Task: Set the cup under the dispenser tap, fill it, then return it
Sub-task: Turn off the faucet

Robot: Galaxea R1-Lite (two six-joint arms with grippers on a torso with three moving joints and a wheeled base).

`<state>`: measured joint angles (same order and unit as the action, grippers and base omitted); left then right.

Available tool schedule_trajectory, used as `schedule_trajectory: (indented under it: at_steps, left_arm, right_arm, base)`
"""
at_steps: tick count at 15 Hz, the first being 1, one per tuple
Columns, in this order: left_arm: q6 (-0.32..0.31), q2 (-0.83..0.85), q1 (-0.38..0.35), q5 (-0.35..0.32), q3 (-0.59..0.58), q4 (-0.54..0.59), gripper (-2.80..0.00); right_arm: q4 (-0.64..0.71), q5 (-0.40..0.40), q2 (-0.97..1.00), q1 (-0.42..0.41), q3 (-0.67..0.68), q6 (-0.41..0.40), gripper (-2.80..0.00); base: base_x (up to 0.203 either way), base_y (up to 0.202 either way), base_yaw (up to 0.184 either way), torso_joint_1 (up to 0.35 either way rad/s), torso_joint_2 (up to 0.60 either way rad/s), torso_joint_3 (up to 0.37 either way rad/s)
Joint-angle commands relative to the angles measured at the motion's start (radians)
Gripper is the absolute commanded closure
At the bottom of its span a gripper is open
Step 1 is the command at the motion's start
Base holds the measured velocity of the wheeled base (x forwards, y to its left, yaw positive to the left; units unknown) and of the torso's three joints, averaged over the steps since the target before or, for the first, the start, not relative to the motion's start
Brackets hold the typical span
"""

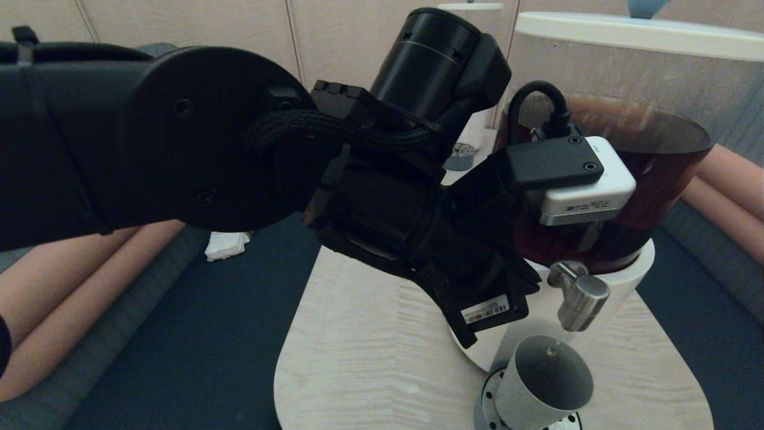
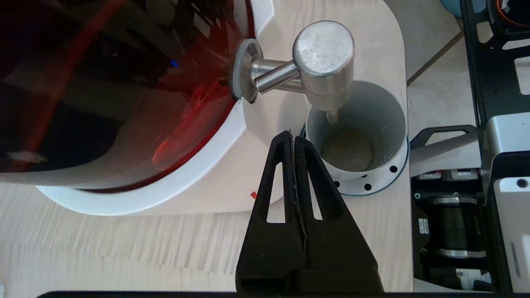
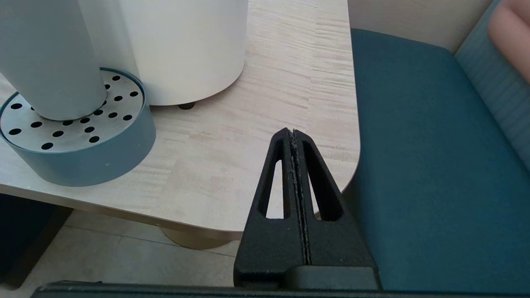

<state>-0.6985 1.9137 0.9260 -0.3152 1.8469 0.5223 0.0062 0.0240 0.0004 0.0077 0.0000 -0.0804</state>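
Left claw [image 2: 293, 138] pressed together, empty, poised just beside the cup [image 2: 357, 131]. Cup stands upright on a perforated drip tray [image 2: 374, 180] directly under the dispenser tap [image 2: 319, 62]. Right claw [image 3: 292, 136] pressed together, parked over the surface [image 3: 232, 165] edge.

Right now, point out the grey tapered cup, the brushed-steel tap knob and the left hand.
grey tapered cup [image 2: 372, 120]: left wrist view, inner wall.
brushed-steel tap knob [image 2: 324, 51]: left wrist view, flat top of the knob.
left hand [image 2: 293, 138]: left wrist view, shut fingertips, beside the cup.
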Motion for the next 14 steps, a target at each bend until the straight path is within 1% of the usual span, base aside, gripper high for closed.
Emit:
schedule_trajectory:
  at_steps: [1, 11, 14]
  left_arm:
    - [-0.004, 0.012, 0.004, -0.002, 0.013, -0.006, 0.0]
    - [-0.002, 0.059, 0.016, -0.002, 0.053, -0.026, 0.0]
    - [-0.001, 0.078, 0.016, -0.002, 0.069, -0.061, 0.0]
  right_arm:
    - [0.0, 0.001, -0.008, 0.0, 0.009, -0.001, 0.0]
    - [0.0, 0.001, -0.008, 0.001, 0.009, -0.001, 0.0]
    - [0.0, 0.001, -0.008, 0.0, 0.009, -0.001, 0.0]
  base:
    - [0.0, 0.0, 0.0, 0.0, 0.0, 0.0]
    - [0.0, 0.0, 0.0, 0.0, 0.0, 0.0]
    - [0.0, 0.0, 0.0, 0.0, 0.0, 0.0]
